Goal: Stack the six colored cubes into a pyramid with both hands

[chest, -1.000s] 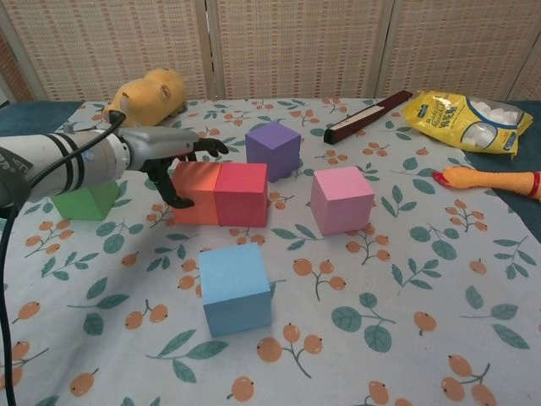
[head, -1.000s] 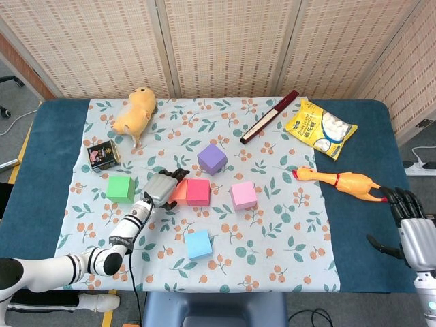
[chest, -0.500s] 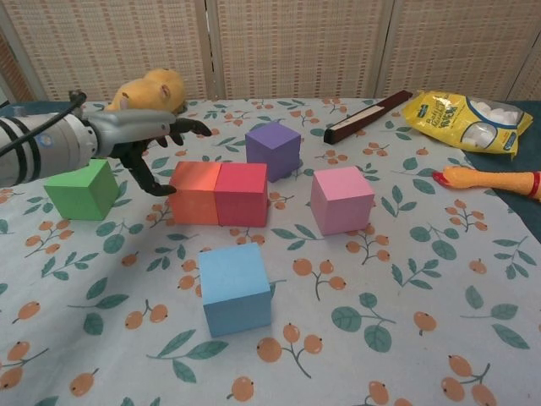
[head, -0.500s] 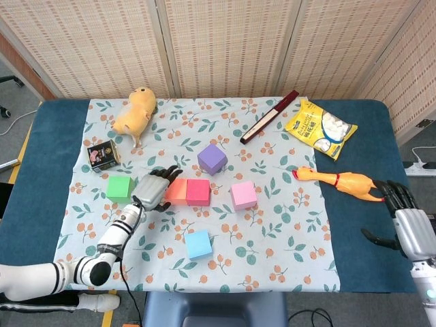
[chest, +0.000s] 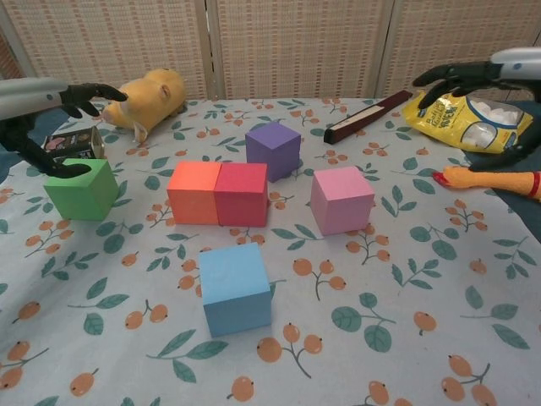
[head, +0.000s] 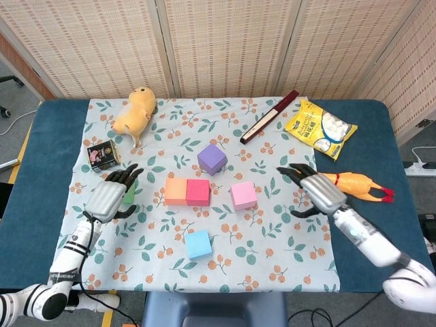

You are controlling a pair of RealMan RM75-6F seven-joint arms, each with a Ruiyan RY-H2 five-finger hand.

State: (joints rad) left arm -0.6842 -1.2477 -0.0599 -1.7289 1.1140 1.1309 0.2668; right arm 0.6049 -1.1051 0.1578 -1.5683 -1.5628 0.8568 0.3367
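hovering both hands over the table, nothing held

nearest the robot: blue cube (chest: 235,288) sits alone on the floral cloth (chest: 406,338), in front of the others. next row back: orange cube (chest: 193,192) and red cube (chest: 242,194) touching side by side, pink cube (chest: 341,199) just to their right with a gap between. green cube (chest: 81,188) is off to the left, well apart from the orange one. purple cube (chest: 273,150) is behind the red one, separate. all six rest on the cloth, none stacked.

left hand (head: 108,199) is over the green cube, fingers spread wide; head view shows it covering most of the cube, chest view shows a fingertip (chest: 71,170) at the cube's top edge. can't tell if it's actually touching. not gripping anything.

right hand (head: 318,192) is above the right edge of the cloth, right of the pink cube and apart from it, fingers spread wide, empty. it's just beside the rubber chicken (head: 354,183) in head view.

further back: small dark tin (head: 103,154) behind the green cube, yellow plush toy (head: 134,112) at far left, dark red stick (head: 269,116) lying diagonal, yellow snack bag (head: 320,127) at far right. blue table (head: 41,170) shows either side of the cloth.
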